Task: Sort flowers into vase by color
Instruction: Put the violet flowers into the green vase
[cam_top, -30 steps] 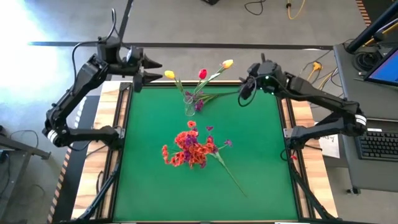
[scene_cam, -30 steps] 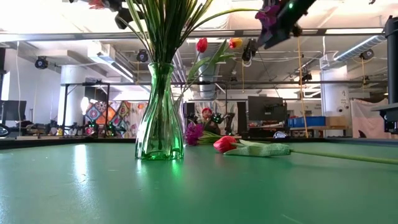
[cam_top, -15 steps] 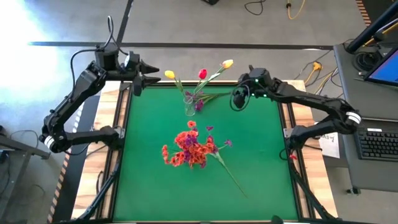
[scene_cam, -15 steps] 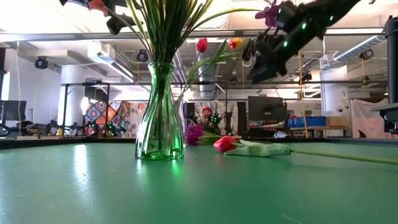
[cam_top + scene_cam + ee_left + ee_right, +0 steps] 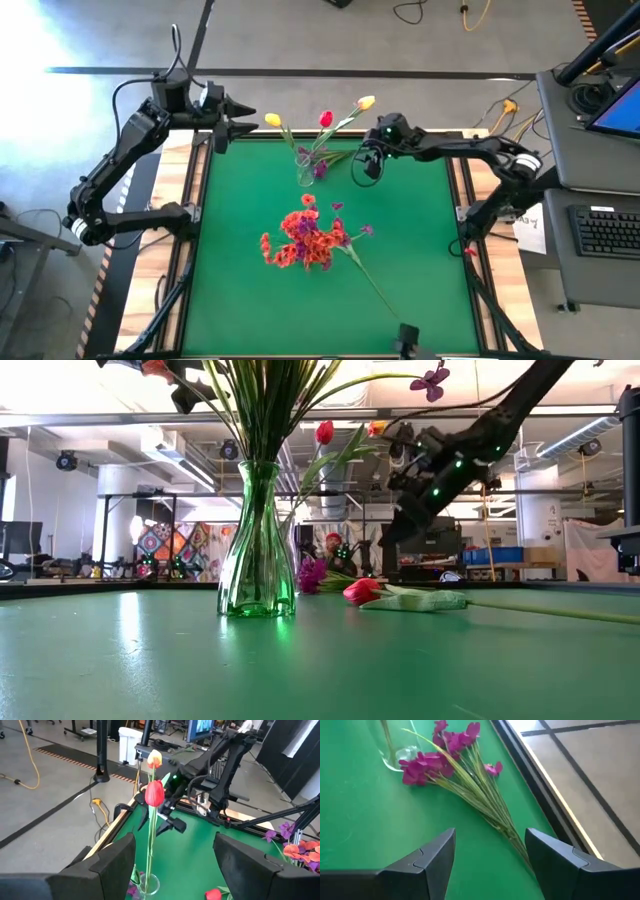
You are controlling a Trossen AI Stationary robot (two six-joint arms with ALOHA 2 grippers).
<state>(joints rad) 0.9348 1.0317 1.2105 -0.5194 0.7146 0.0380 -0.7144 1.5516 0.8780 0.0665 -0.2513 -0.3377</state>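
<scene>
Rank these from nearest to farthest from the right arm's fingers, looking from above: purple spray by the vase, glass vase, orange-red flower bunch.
1. Purple spray, just beside the right gripper.
2. Glass vase, further left.
3. Orange-red flower bunch, mid-table, toward the near edge.

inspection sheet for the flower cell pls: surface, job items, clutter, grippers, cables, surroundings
Surface: green mat, wooden table edges.
Job's things: clear vase at the far edge holding yellow and red tulips; purple spray lying beside it; orange-red and purple bunch in a green-tinted vase mid-mat.
Clutter: nothing seen.
Grippers: right gripper open, empty, over the purple spray's stems; left gripper open, empty, at the far left corner.
Cables: several on the floor beyond the table, one yellow.
Surroundings: keyboard on a side desk, right.
</scene>
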